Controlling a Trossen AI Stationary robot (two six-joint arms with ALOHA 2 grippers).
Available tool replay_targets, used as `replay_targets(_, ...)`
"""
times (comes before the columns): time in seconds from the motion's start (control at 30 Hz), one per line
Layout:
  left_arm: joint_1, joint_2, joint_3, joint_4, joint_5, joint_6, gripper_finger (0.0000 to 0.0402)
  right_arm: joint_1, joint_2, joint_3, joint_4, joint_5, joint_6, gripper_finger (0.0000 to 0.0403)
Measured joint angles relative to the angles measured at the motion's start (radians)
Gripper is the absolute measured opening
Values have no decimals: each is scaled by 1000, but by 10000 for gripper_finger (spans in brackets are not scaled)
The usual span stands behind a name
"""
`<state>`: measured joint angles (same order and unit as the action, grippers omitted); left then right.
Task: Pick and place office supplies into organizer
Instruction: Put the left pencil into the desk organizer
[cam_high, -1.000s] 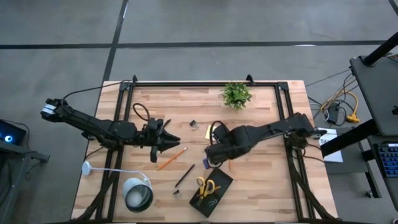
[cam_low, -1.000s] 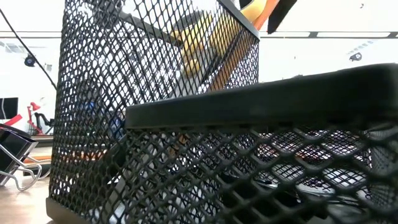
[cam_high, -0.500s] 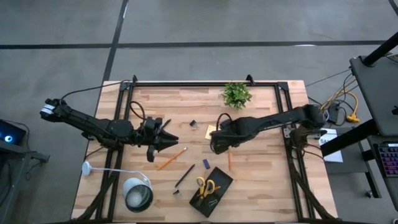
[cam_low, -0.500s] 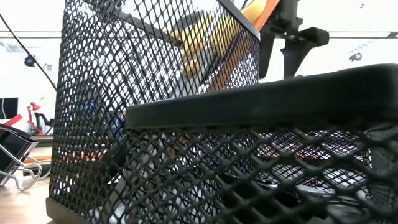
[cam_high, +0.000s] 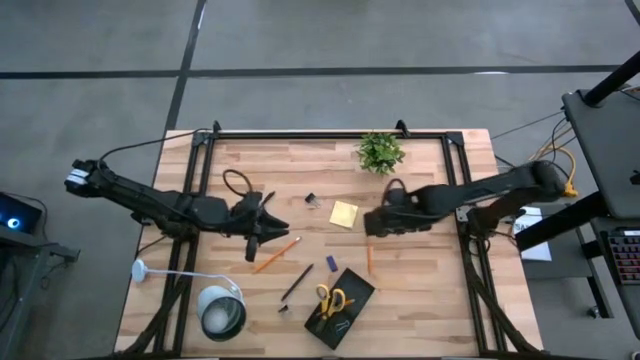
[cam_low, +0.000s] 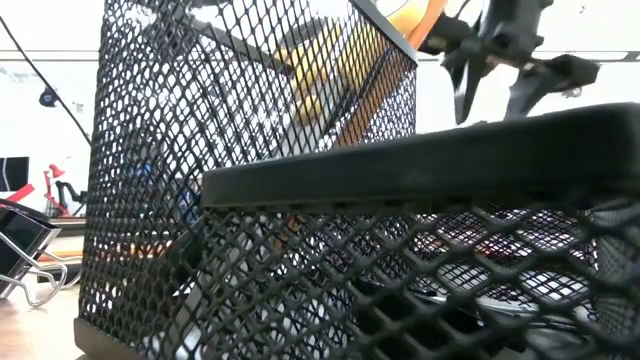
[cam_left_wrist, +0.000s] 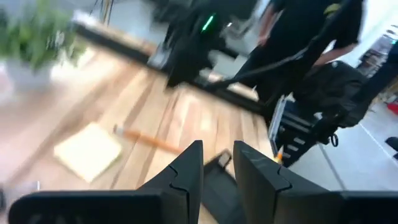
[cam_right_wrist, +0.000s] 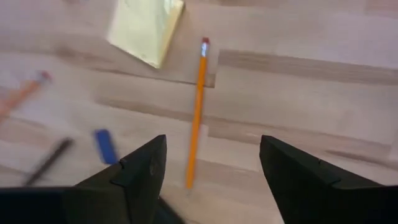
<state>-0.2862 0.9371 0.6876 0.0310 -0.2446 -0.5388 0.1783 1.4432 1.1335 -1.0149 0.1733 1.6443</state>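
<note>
High view shows scissors (cam_high: 329, 298) already in the organizer (cam_high: 340, 307); pencils (cam_high: 368, 260), pen (cam_high: 296, 282) and sticky pad (cam_high: 344, 213) still lie loose. Right gripper (cam_right_wrist: 211, 180) hangs spread and empty; left gripper (cam_left_wrist: 217, 165) is nearly closed, holding nothing.

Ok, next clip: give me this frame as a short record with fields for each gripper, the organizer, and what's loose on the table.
left gripper: above the table beside one orange pencil, holding nothing visible
right gripper: open, empty, above the other pencil
organizer: front of table, scissors inside
loose items: sticky-note pad, black pen, small blue piece, binder clip
</note>
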Motion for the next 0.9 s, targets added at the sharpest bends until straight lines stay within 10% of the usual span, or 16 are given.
replay_targets(0.4,94,87,0,-414,148,-136,73,121,-188,-53,5,246,95,241)
replay_targets(0.63,116,325,23,-444,420,-109,73,139,-155,-43,38,249,-10,238)
replay_targets(0.9,115,538,100,-495,498,-138,72,177,-98,-47,77,249,-48,238)
